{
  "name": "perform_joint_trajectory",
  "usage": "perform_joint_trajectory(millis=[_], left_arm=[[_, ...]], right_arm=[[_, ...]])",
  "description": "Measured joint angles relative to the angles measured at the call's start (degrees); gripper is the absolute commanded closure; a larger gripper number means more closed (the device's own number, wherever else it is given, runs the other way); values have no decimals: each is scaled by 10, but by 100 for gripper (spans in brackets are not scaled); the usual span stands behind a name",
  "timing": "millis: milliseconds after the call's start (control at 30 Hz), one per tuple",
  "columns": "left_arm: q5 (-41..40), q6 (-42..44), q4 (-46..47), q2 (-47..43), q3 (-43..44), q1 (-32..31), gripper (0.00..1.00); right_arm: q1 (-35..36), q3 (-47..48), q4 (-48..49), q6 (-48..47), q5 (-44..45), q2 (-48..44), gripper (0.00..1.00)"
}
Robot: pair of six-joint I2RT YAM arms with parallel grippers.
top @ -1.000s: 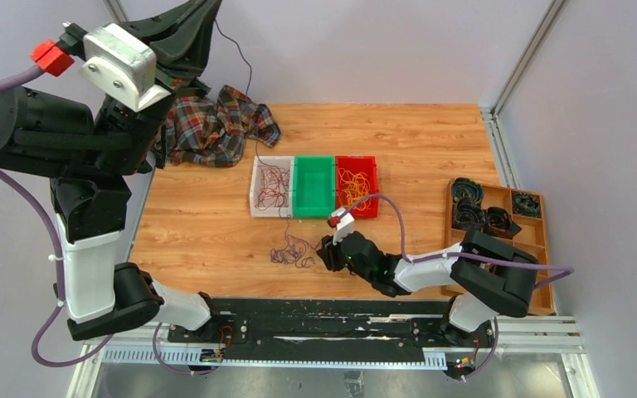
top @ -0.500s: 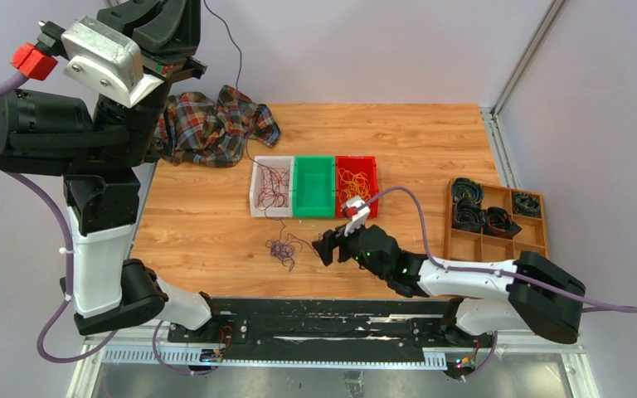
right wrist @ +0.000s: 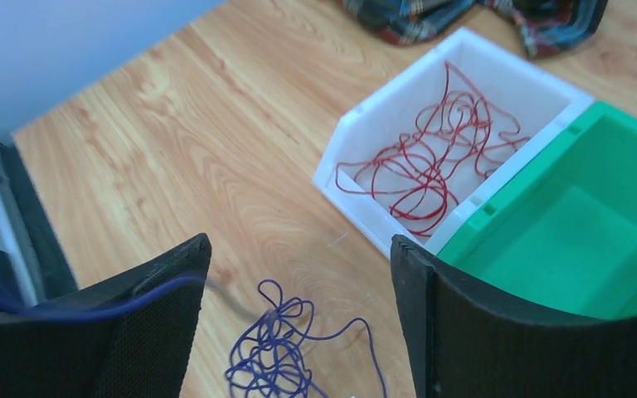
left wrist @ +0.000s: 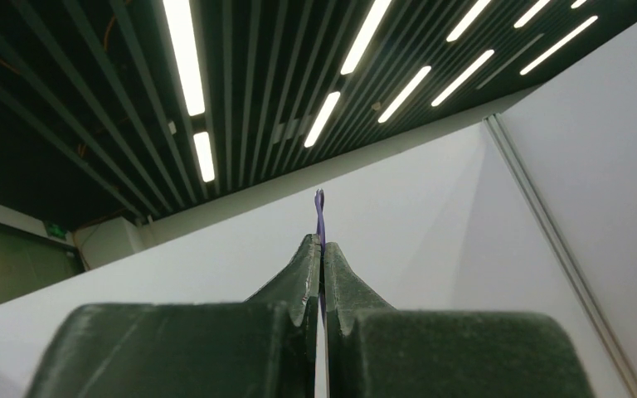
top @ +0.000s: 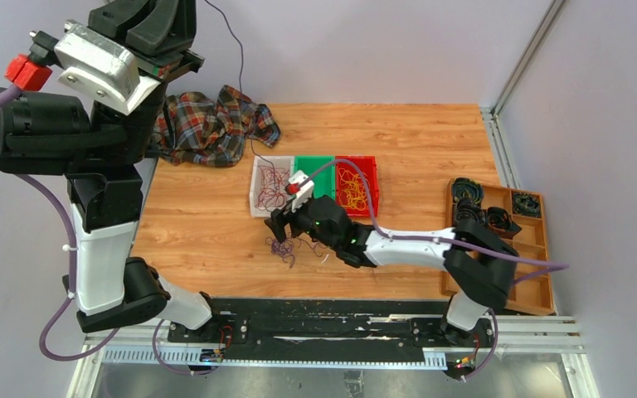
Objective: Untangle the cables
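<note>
1. Green bin (top: 313,184): empty. White bin (top: 255,189) on its left holds red cables (right wrist: 431,166); red bin (top: 374,187) on its right holds yellow cables (top: 352,189). Those look done.
2. My left gripper (left wrist: 321,249), high above, clenches the purple cable (left wrist: 319,207); my right gripper (right wrist: 299,245) gapes.
3. The purple tangle (right wrist: 272,358), near-left of the green bin, is not yet undone.

Bright ceiling strips (left wrist: 184,50); soft shadows; right hand (right wrist: 299,249) slightly blurred near lens.

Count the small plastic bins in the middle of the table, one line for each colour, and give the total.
white bin: 1
green bin: 1
red bin: 1
Total: 3
</note>
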Motion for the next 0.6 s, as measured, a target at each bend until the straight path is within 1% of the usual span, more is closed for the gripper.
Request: perform_joint_trajectory(millis=[133,200,333,433,500,600], left_arm=[[20,21,28,-1,3,0,100],[36,34,37,1,13,0,99],[71,69,73,9,45,0,99],[94,101,118,15,64,0,99],[106,121,152,23,79,0,100],[120,145,202,31,88,0,99]], right_arm=[[0,33,-10,2,1,69,31],[0,38,-9,8,-1,88,36],[0,42,-7,34,-6,115,43],[0,42,-10,55,-11,128,50],[0,44,-23,68,-13,130,51],[0,64,-75,86,-14,133,51]])
